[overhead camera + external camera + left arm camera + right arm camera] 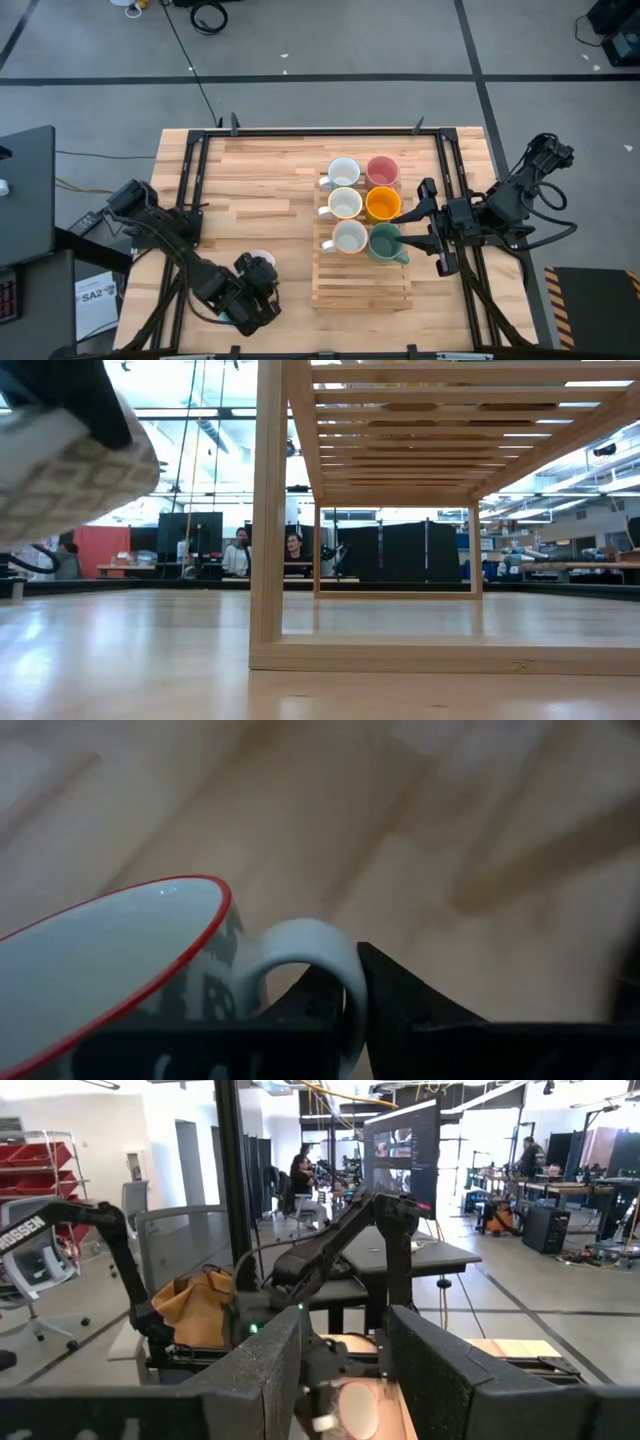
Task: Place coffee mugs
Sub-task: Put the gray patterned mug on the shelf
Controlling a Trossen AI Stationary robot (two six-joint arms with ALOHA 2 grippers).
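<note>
Red-rimmed mug (pixel 120 970), handle pinched by left gripper (pixel 345 1020) fingers (pixel 410 1010)

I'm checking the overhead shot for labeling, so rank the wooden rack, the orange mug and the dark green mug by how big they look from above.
1. Wooden rack, by far the largest; it carries all six mugs.
2 and 3. Orange mug and dark green mug look about alike. The right gripper overlaps the green one, so I won't rank them.
</note>
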